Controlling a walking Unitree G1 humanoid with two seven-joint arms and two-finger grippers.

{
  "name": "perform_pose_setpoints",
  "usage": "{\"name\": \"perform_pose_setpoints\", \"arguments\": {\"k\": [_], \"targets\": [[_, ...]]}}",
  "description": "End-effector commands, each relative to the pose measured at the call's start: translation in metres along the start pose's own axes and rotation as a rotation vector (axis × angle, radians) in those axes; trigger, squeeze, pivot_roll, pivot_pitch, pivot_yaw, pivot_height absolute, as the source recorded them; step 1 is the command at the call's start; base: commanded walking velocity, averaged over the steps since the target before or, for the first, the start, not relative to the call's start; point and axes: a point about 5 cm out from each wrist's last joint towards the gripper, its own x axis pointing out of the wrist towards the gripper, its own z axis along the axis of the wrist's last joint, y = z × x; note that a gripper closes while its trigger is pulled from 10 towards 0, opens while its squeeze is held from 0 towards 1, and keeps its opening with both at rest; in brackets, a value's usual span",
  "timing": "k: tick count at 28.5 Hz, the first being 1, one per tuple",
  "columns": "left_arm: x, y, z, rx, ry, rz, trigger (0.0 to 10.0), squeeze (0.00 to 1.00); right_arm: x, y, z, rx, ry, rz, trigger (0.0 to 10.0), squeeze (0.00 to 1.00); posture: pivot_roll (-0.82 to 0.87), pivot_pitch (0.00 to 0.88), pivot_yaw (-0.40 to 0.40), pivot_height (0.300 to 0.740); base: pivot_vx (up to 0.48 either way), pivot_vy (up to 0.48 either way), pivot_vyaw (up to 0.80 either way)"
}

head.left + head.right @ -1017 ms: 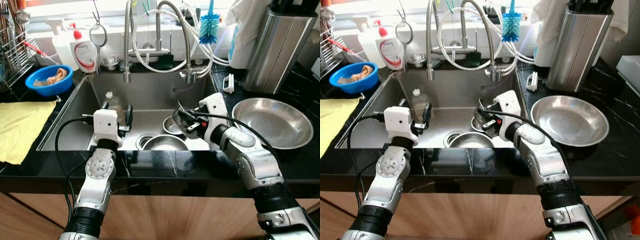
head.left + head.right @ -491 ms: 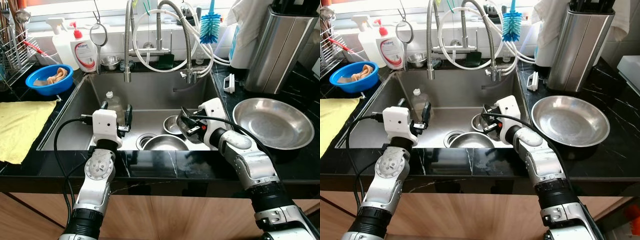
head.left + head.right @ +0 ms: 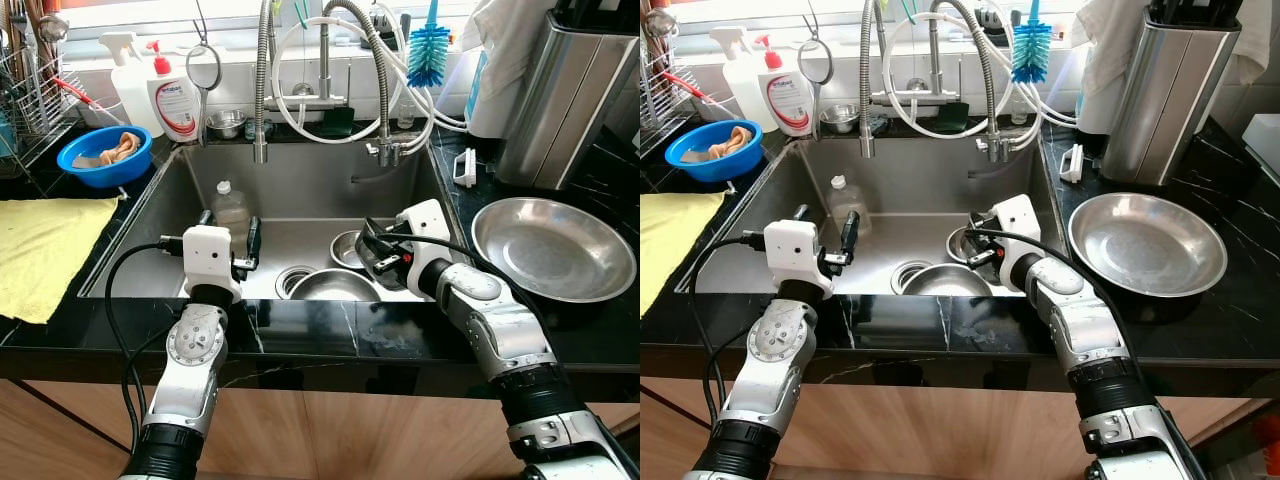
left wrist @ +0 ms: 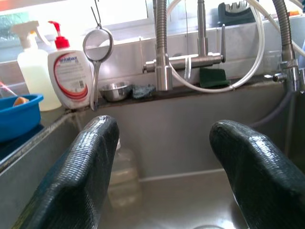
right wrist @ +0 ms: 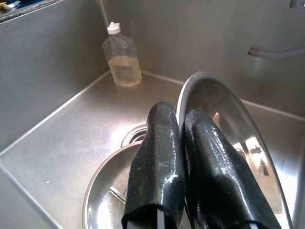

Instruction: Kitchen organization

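Right fingers pinch a steel bowl; left fingers spread; bottle beyond.

The right pincer covers most of the steel bowl it's pinching, and the frame edge cuts off the bowl's lower rim. The big bowl sits half hidden behind the bench edge. The soap bottle label reads Antabax.
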Motion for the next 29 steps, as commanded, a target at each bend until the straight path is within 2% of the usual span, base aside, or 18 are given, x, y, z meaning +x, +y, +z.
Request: {"name": "perform_pose_setpoints", "arguments": {"k": [1,7,13,14,15,17,26,27,28,29], "targets": [[-0.003,0.003,-0.001,-0.007,0.014,0.012,10.0,0.00,0.002,0.000,0.011,-0.009,-0.038,0.000,10.0,0.38,-0.09,0.000,0.055,0.740,0.000,0.000,0.00],[-0.003,0.011,-0.007,-0.107,0.057,0.077,10.0,0.00,0.002,-0.003,0.010,0.015,-0.045,-0.032,10.0,0.38,-0.09,0.000,0.052,0.740,0.000,0.000,0.00],[-0.005,0.014,-0.006,-0.108,0.055,0.089,10.0,0.00,0.001,-0.003,0.011,0.013,-0.049,-0.032,10.0,0.42,-0.09,0.000,0.050,0.740,0.000,0.000,0.00],[-0.006,0.014,-0.006,-0.108,0.055,0.089,10.0,0.00,0.001,-0.003,0.011,0.014,-0.049,-0.032,10.0,0.50,-0.09,0.000,0.050,0.740,0.000,0.000,0.00],[-0.005,0.014,-0.006,-0.109,0.054,0.089,10.0,0.00,0.001,-0.003,0.011,0.014,-0.049,-0.030,10.0,0.77,-0.09,0.000,0.049,0.740,0.000,0.000,0.00],[-0.005,0.014,-0.006,-0.111,0.054,0.089,10.0,0.00,0.001,-0.003,0.011,0.013,-0.050,-0.029,10.0,1.00,-0.09,0.000,0.049,0.740,0.000,0.000,0.00],[-0.005,0.013,-0.005,-0.119,0.055,0.085,10.0,0.00,0.001,-0.004,0.011,0.011,-0.048,-0.036,10.0,0.99,-0.09,0.000,0.047,0.740,0.000,0.000,0.00],[-0.005,0.012,-0.005,-0.119,0.054,0.084,10.0,0.00,0.001,-0.004,0.012,0.003,-0.056,-0.038,10.0,0.44,-0.09,0.000,0.047,0.740,0.000,0.000,0.00],[-0.005,0.012,-0.005,-0.120,0.054,0.084,10.0,0.00,0.001,-0.004,0.013,0.001,-0.059,-0.039,10.0,0.00,-0.09,0.000,0.047,0.740,0.000,0.000,0.00],[-0.005,0.012,-0.005,-0.119,0.054,0.083,10.0,0.00,0.001,-0.004,0.013,0.000,-0.063,-0.039,10.0,0.00,-0.09,0.000,0.048,0.740,0.000,0.000,0.00]]}}
